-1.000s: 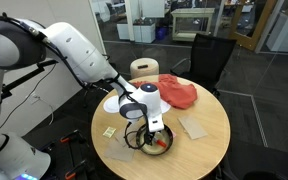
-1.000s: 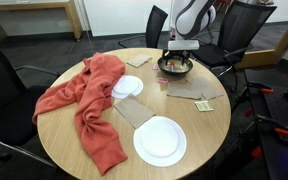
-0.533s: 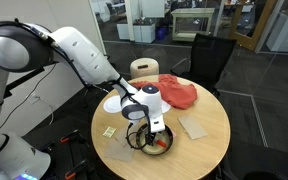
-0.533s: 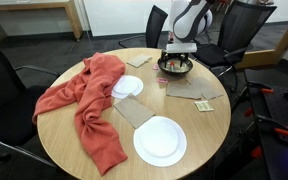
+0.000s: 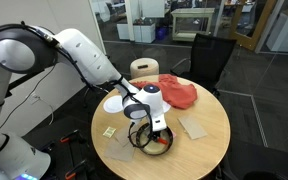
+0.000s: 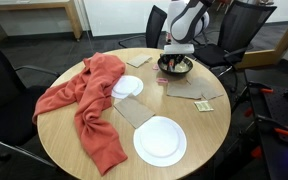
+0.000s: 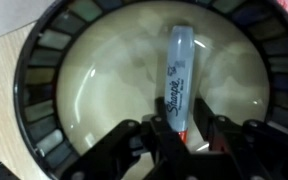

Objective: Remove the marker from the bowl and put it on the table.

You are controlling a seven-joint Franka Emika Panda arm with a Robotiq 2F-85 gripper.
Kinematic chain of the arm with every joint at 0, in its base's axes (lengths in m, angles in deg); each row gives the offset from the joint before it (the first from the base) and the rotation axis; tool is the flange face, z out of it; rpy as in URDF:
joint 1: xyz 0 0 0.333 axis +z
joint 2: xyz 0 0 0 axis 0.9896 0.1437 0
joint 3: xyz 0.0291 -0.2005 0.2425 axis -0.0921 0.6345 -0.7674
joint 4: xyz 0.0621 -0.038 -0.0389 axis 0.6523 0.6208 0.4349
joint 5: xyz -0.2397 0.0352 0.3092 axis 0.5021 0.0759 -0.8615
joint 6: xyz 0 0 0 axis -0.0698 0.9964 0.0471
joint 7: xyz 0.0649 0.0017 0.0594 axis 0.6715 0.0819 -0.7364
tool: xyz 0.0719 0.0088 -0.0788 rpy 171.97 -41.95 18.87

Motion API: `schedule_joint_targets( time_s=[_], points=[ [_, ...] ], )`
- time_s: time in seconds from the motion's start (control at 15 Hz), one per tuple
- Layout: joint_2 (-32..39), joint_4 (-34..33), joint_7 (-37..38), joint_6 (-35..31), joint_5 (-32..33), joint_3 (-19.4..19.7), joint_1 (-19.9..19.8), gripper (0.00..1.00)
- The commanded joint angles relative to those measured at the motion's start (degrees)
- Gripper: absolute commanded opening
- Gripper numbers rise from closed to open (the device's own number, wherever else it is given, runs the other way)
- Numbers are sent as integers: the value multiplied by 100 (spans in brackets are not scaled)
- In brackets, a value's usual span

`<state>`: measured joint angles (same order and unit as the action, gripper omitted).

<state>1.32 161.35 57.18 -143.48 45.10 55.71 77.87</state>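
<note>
Down inside the bowl [image 7: 44,70], the gripper [image 7: 180,138] is low, with its two fingers [image 7: 154,135] on either side of the marker [image 7: 179,70]. The jaws are still closing and wider apart than the pen, with the pads not yet against its sides.

The marker lies on the pale floor of the bowl, inside the dark patterned rim. Its long axis runs straight up and down the wrist view, in line with the gap between the fingers. The grey end points to the top of the picture and the lettering runs along the barrel. The lower end sits between the fingers, where a bit of red shows. That may be the cap, but it's too blurred to say.

In both exterior views the gripper [image 5: 157,128] hangs right over the bowl [image 5: 142,143] near the edge of the round wooden table [image 5: 209,145]. A red cloth [image 6: 89,100] and a white plate [image 6: 160,140] lie well apart from it.

On progress, I'd say the approach is done and the grasp is just being made. Nothing has been lifted. The lift out, the carry to bare table and the release are all left.
</note>
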Motion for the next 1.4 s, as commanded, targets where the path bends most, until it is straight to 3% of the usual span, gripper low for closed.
schedule_joint_targets(
  time_s=[0.0,0.07,0.13,0.8,1.33],
  points=[
    [-43,-64,99,54,-165,99,100,5],
    [-135,-4,84,66,-181,97,81,1],
    [-214,53,58,60,-200,90,65,6],
    [-1652,1012,48,-245,-99,228,230,6],
    [-2684,1869,103,-257,625,118,790,6]
  ],
)
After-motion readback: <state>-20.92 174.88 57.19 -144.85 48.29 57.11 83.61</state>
